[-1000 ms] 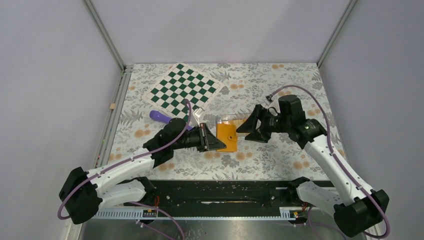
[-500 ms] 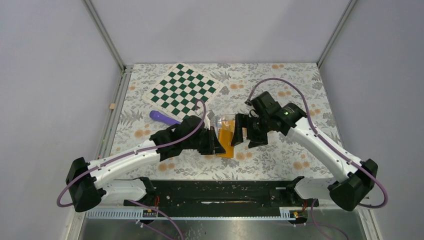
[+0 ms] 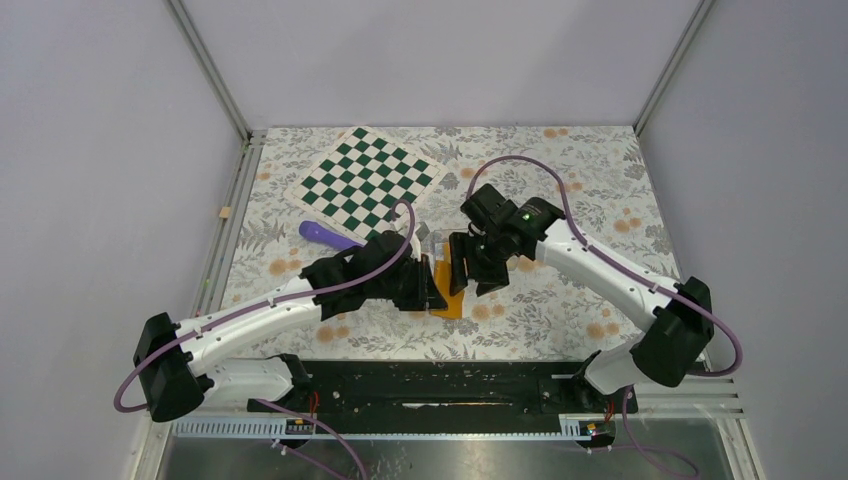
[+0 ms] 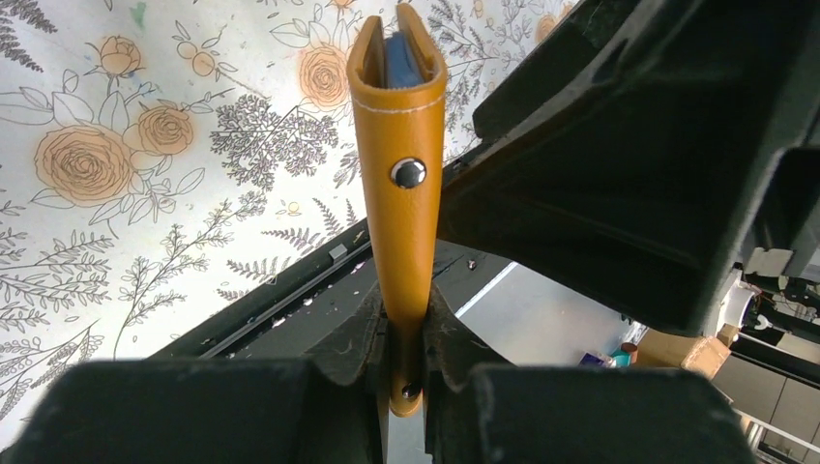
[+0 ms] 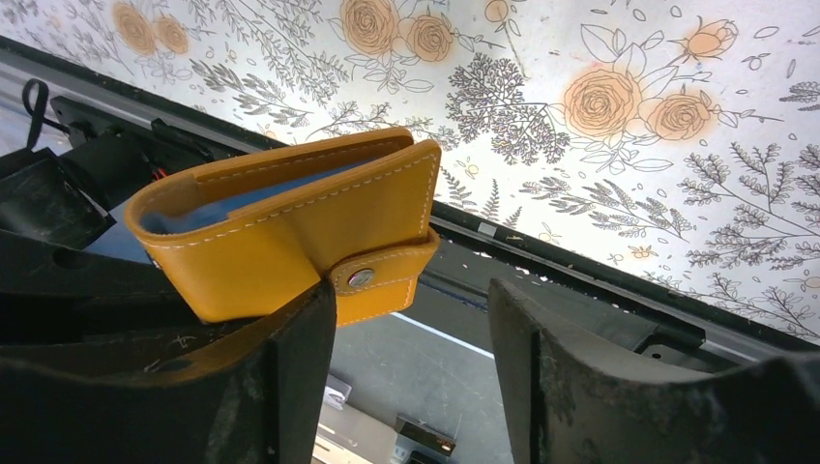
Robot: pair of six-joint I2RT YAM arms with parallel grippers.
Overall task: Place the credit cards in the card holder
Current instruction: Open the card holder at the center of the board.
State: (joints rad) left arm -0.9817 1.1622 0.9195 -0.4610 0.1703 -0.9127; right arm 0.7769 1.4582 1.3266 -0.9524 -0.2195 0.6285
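Note:
My left gripper (image 3: pixel 430 287) is shut on the orange card holder (image 3: pixel 450 302) and holds it on edge above the table. In the left wrist view the card holder (image 4: pixel 404 222) runs straight out from the shut gripper (image 4: pixel 406 353), with its snap facing the camera and blue lining at the far end. My right gripper (image 3: pixel 463 270) is open right beside it. In the right wrist view the card holder (image 5: pixel 290 227) gapes slightly, and its snap tab (image 5: pixel 372 282) hangs against my left finger (image 5: pixel 290 387) of the open gripper (image 5: pixel 411 377). No credit cards show clearly.
A translucent packet (image 3: pixel 440 243) lies just behind the holder. A green-and-white chessboard mat (image 3: pixel 365 178) lies at the back left, and a purple object (image 3: pixel 325 233) is beside the left arm. The floral cloth (image 3: pixel 580 170) covers the table.
My left gripper lowered the card holder a little and turned it on edge. My right arm swung left and closed in on the holder, staying open.

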